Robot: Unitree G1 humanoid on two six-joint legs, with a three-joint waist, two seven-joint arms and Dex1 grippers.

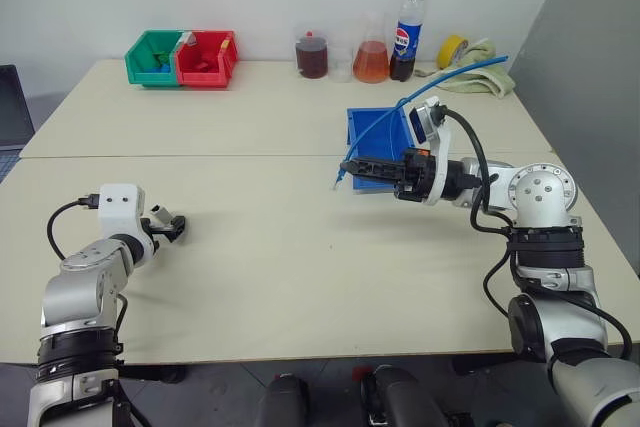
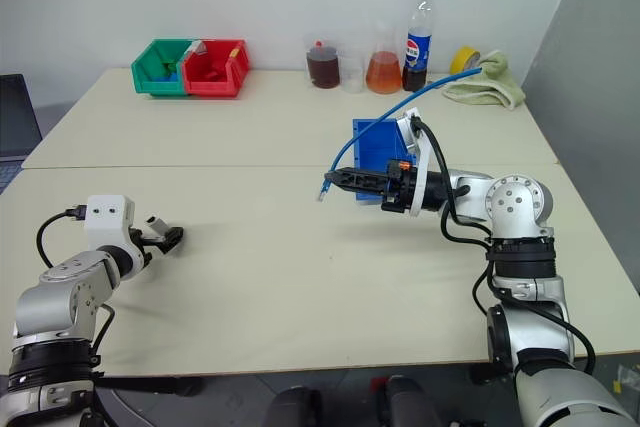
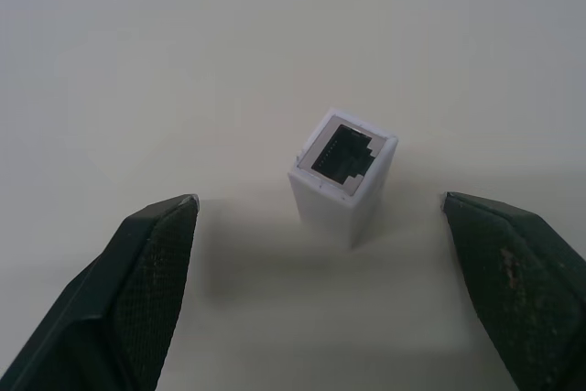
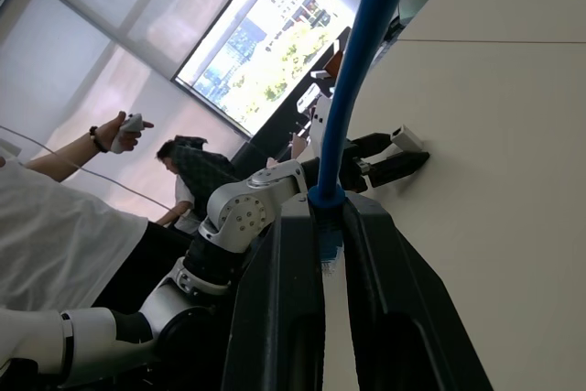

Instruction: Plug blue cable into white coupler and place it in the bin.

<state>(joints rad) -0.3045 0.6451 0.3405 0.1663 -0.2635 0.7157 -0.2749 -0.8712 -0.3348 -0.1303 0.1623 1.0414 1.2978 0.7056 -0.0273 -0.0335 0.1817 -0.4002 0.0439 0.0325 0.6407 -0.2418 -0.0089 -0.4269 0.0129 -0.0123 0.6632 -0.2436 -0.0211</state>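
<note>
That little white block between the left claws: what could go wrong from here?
The white coupler stands upright on the table, untouched between the open left gripper; an off-centre close could tip it or push it away. The right gripper pinches the blue cable back from its tip, so the plug may droop and miss the socket.
</note>
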